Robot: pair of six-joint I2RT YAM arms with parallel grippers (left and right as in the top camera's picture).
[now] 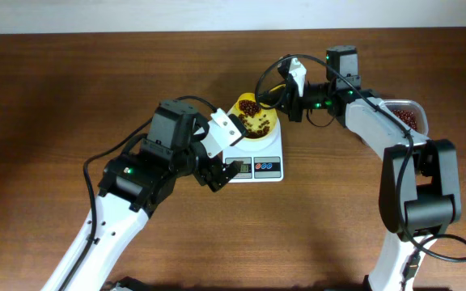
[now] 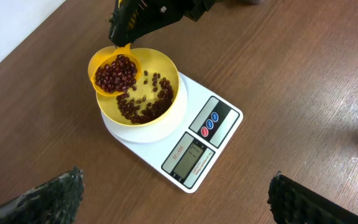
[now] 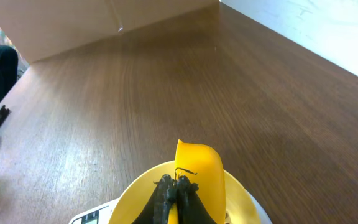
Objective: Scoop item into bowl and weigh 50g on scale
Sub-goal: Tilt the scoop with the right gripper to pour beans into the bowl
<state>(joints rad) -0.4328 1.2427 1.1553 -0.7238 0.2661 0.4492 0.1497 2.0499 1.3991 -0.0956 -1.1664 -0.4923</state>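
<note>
- Overhead view, bench (image 1: 71, 89): brown wood-grain top carrying everything listed.
- Right arm (image 1: 411, 186): reaches from the bench's near right toward the middle. The right fingers (image 3: 176, 196) are pressed together, pinching the scoop's handle.
- Left arm (image 1: 128, 182): reaches in from the near left edge. The left fingers (image 2: 48, 199) are spread wide and hold nothing, hanging by the left side of the scale, one farther back than the other.
- Scale (image 2: 197, 140): white, about mid-bench, with the display and the red and blue buttons on its front strip.
- Tub (image 1: 415, 105): clear plastic, toward the right edge, partly behind the right arm, with beans inside.
- Bowl (image 2: 169, 68): yellow, seated on the scale's platform.
- Scoop (image 3: 201, 171): yellow, tipped over the bowl's rim, filled with beans.
- Beans (image 2: 145, 102): dark reddish-brown. A loose layer lies on the bowl's floor, a heap fills the scoop, and more sit in the tub.
</note>
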